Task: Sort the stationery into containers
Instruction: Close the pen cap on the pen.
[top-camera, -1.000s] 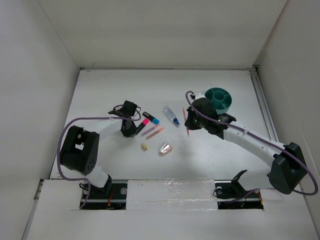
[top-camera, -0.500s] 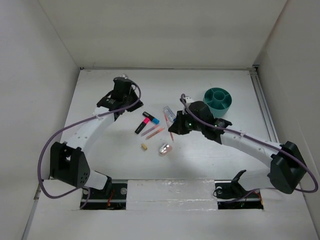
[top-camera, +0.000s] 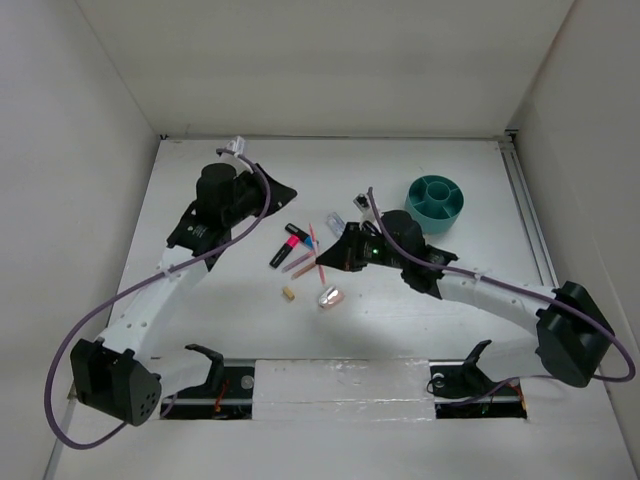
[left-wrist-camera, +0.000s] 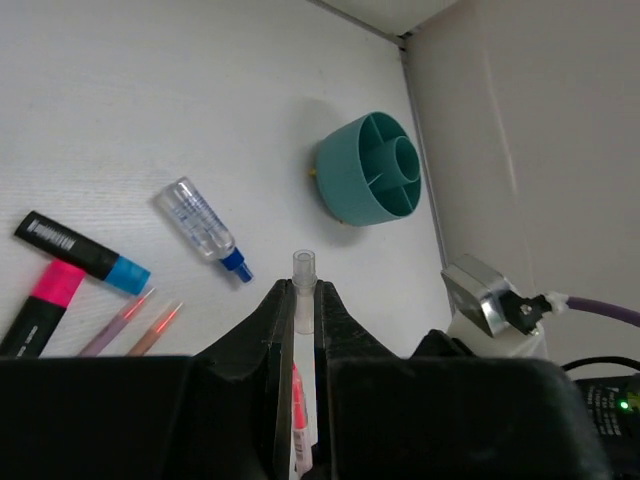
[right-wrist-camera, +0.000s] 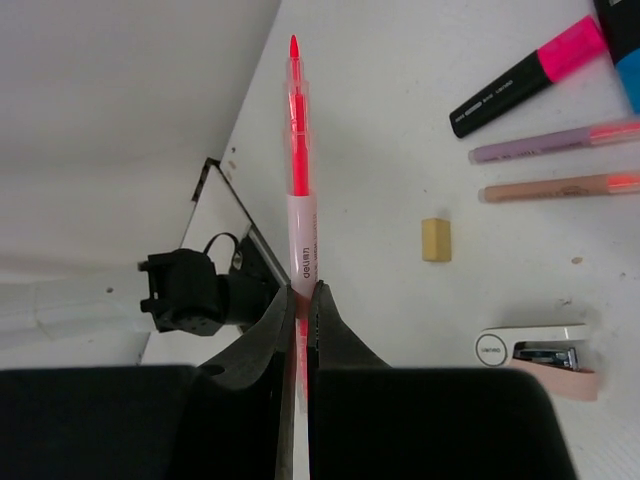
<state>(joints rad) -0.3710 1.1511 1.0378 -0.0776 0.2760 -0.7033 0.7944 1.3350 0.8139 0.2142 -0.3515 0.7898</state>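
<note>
The teal divided bowl (top-camera: 440, 218) stands at the back right and also shows in the left wrist view (left-wrist-camera: 340, 185). My right gripper (right-wrist-camera: 300, 290) is shut on a thin pink pen (right-wrist-camera: 294, 150). It holds the pen above the table near the tan block (right-wrist-camera: 435, 240) and the silver-pink oval piece (right-wrist-camera: 530, 355). My left gripper (left-wrist-camera: 300, 285) is raised and shut on a small clear cap. On the table lie the pink-capped marker (left-wrist-camera: 40, 310), the blue-capped marker (left-wrist-camera: 80, 250), the clear tube (left-wrist-camera: 200, 225) and two thin pens (left-wrist-camera: 125, 322).
White walls enclose the table on the left, back and right. The left arm's base (right-wrist-camera: 190, 290) and the front rail lie left of the held pen in the right wrist view. The right arm's white connector (left-wrist-camera: 490, 305) is close beside my left fingers.
The left arm lifted from the markers and swung up toward the back left. The right gripper carried its pen leftward from near the bowl to over the loose items.
</note>
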